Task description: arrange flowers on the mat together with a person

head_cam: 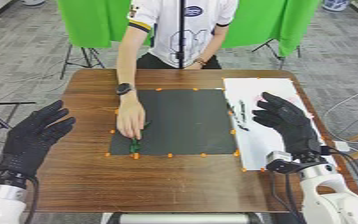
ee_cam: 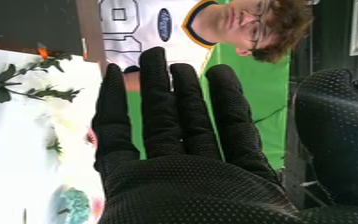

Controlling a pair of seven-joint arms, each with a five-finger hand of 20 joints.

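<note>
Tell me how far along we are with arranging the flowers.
Still early, it seems. One green stem lies on the dark mat, with the person's hand at it, perhaps settling it. The robot's left hand and right hand are open, holding nothing. Left to place, probably: the leafy sprig and teal bloom on the white sheet.

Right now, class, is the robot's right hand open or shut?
Open: the right hand holds its fingers straight, not curled, and its thumb stands well apart from them.
</note>
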